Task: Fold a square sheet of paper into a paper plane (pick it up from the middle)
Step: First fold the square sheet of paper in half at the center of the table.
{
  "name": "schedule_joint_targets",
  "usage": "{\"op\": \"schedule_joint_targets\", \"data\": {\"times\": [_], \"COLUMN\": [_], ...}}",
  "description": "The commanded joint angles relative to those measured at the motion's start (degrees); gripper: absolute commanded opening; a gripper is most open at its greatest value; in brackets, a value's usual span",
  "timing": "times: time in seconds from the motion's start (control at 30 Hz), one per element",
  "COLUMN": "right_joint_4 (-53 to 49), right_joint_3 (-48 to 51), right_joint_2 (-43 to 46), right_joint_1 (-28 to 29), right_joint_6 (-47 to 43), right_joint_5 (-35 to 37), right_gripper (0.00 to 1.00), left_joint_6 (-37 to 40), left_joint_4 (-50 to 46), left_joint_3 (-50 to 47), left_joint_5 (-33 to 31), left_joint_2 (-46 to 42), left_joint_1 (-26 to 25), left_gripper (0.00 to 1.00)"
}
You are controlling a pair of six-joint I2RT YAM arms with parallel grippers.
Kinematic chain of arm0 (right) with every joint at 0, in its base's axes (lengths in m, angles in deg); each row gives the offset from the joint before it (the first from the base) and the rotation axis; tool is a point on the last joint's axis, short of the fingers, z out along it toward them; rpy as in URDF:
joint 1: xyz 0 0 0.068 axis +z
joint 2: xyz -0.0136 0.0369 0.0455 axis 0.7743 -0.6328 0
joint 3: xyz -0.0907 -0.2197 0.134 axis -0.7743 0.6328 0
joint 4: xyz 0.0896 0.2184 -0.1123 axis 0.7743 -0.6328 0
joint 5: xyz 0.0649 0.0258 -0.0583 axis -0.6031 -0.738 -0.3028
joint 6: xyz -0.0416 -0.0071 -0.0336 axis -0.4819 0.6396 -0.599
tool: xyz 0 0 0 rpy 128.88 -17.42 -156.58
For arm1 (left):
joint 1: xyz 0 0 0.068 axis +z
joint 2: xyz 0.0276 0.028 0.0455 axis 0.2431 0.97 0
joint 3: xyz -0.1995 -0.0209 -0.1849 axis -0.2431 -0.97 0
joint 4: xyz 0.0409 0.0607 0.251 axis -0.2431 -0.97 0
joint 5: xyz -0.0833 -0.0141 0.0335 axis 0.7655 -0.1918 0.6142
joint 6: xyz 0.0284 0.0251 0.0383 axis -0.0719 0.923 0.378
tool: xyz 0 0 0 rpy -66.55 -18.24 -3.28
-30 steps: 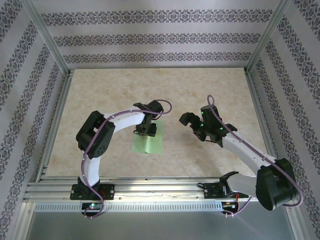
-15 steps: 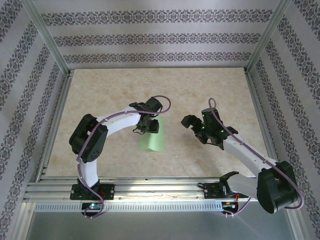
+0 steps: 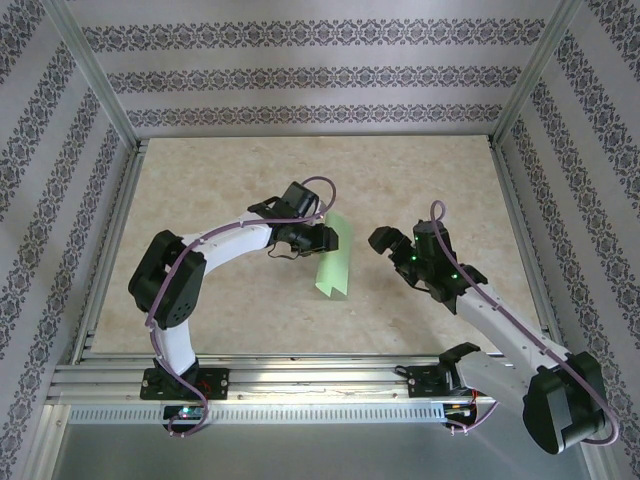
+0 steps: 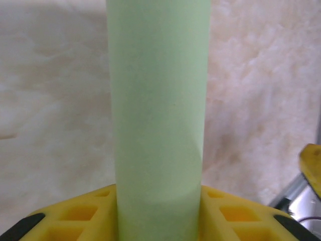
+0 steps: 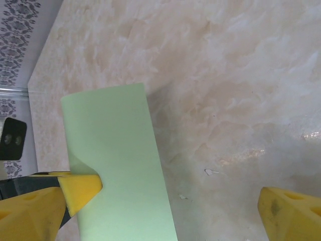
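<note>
White tubular left arm (image 3: 225, 243) and right arm (image 3: 500, 320) have bulky black joints (image 3: 165, 290), looped purple cables (image 3: 320, 185) and blocky yellow fingertips (image 4: 235, 216), possibly rubber.

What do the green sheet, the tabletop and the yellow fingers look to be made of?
Green sheet: probably thin matte paper. It bends in a smooth curve and is plain and unmarked.
Tabletop: a beige, marbled, stone-look surface with a slight sheen. Whether it is real stone or laminate cannot be told.
Yellow fingers: moulded plastic or rubber, matte, with recessed pockets.
</note>
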Motion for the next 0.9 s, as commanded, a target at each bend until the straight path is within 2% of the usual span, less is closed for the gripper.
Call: {"op": "schedule_joint_targets", "data": {"times": [0.0,0.2,0.33,0.87], "right_joint_4": [3.6,6.9,7.0,7.6], "right_joint_3": [1.5,0.6,-1.0,-3.7], "right_joint_2": [0.8,-3.1,-6.8,-14.4], "right_joint_1": [-0.7,-0.7,-0.3,2.0], "right_joint_6": [-1.2,-2.9,-3.1,-2.8], "right_joint_5": [-1.0,-8.0,-11.7,-14.1], "right_gripper": [0.98,0.98,0.98,0.98], "left_joint_6": [-5.2,-11.6,-12.2,-5.5], "left_joint_4": [8.1,18.1,19.2,7.2], "left_joint_3": [-1.9,-8.4,-11.2,-11.8], "left_joint_5": [7.2,9.1,8.0,-1.6], "left_joint_2": [0.1,0.6,0.8,1.0], "left_joint_1": [0.6,2.1,3.1,3.1], "left_gripper": [0.39,0.41,0.41,0.45]}}
